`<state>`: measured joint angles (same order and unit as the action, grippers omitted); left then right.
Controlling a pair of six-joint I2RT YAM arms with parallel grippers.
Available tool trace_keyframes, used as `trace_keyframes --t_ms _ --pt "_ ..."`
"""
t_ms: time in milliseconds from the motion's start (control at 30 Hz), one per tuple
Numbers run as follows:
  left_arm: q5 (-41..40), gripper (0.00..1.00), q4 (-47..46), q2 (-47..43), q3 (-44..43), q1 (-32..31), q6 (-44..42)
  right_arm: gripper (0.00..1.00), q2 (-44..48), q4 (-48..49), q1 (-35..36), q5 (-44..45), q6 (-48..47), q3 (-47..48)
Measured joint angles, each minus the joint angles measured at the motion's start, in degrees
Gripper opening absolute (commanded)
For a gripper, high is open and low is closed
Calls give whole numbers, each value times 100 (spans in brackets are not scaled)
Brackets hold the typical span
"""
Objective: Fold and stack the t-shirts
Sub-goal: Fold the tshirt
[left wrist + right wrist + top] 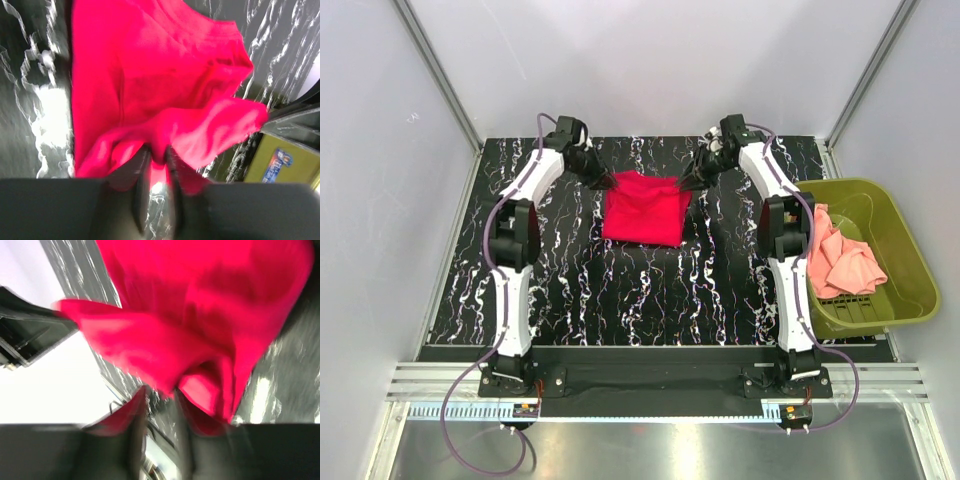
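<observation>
The crimson red t-shirt (645,207) lies partly folded at the far middle of the black marbled table. My left gripper (610,182) is opening at its far left corner; in the left wrist view the red t-shirt (150,80) is between the slightly parted fingertips of the left gripper (157,155). My right gripper (688,183) is at the far right corner; in the right wrist view the red t-shirt (200,315) hangs from the tips of the right gripper (161,397), which are close together. The salmon-pink t-shirt (840,258) lies crumpled in the basket.
The olive-green plastic basket (910,262) stands at the right edge of the table, beside the right arm. White walls and metal frame posts close in the far side and both sides. The table's near half is bare black marbled surface (650,300).
</observation>
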<state>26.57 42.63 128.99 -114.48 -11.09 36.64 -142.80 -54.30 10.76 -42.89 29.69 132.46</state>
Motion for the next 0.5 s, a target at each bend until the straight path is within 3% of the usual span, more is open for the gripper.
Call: trace_keyframes --t_ms 67,133,233,333,500 --pt "-2 44 -85 326 -334 66 63 47 -310 208 -79 -55 133 387" --pt "-2 63 -286 686 -704 149 136 54 -769 354 -181 -74 313 1034" --pt "-127 65 -280 1082 -1314 286 120 54 -1200 511 -337 -46 527 1620" --pt "-179 66 -424 938 -1272 415 59 55 -1198 503 -457 63 551 1604" --pt "-68 69 -927 -361 326 501 -129 59 -463 348 -431 289 269 623"
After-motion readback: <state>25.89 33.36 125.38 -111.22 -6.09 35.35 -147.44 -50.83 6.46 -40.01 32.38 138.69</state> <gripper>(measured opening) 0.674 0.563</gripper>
